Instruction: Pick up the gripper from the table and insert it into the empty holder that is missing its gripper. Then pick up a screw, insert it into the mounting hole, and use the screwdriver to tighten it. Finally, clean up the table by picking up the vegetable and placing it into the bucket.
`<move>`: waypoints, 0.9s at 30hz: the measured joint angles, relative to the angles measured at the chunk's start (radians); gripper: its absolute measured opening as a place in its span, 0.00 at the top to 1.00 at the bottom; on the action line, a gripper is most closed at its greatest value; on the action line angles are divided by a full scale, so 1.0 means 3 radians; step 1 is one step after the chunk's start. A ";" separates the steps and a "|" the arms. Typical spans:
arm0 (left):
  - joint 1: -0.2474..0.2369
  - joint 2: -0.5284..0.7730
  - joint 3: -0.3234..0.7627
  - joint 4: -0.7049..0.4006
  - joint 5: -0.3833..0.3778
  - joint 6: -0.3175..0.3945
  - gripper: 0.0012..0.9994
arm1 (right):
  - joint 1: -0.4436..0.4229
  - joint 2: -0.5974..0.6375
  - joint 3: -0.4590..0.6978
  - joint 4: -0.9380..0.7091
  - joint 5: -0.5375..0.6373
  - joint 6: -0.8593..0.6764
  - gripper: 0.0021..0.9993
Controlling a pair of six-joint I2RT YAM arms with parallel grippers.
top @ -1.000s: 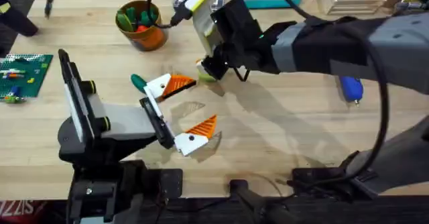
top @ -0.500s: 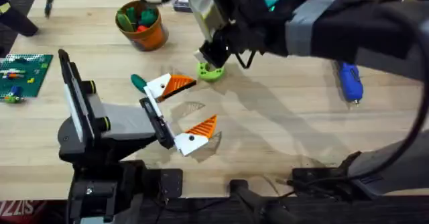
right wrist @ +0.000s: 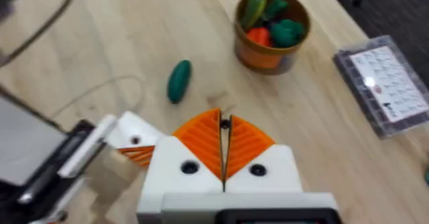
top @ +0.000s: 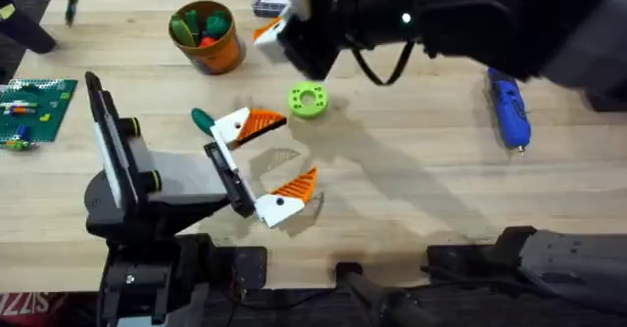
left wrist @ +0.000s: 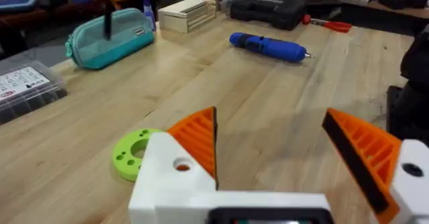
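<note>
Orange pads pressed together on right gripper (right wrist: 222, 143), holding a small dark screw, raised, probably bringing it to the empty finger hole, beside left gripper (top: 263, 163), spread wide; bucket (top: 207, 48) near.

right arm (top: 470, 19): large, blurred | vegetable (top: 202, 120): partly hidden by left gripper (top: 269, 161)

The table (top: 392, 200) is a light wooden top of joined planks. From its middle in the overhead view, the orange bucket (top: 208, 38) stands at about eleven o'clock, the bright green holed disc (top: 308, 101) at twelve, and the dark green vegetable (top: 201, 120) at ten. The blue screwdriver (top: 509, 112) lies at two o'clock, well apart from them, and a green board (top: 34, 110) lies at nine o'clock near the edge.
</note>
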 joint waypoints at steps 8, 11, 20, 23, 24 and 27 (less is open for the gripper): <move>0.0000 0.0000 0.0000 0.0000 0.0000 0.0001 0.02 | 0.0614 -0.0081 0.0003 -0.0172 0.0000 0.0219 1.00; 0.0000 0.0000 0.0000 0.0000 0.0000 0.0001 0.02 | 0.0725 -0.0081 0.0003 -0.0224 0.0000 0.0241 1.00; 0.0000 -0.0001 0.0000 0.0000 0.0000 0.0001 0.02 | 0.0758 -0.0081 0.0003 -0.0350 0.0000 0.0262 1.00; 0.0000 0.0000 0.0000 0.0000 0.0000 0.0001 0.02 | 0.0758 -0.0075 0.0004 -0.0347 0.0000 0.0262 1.00; 0.0000 -0.0001 0.0000 0.0000 0.0000 0.0001 0.02 | 0.0758 -0.0065 0.0004 -0.0349 0.0000 0.0262 1.00; 0.0000 0.0000 0.0000 0.0000 0.0000 0.0001 0.02 | 0.0758 -0.0027 0.0004 -0.0351 0.0000 0.0262 1.00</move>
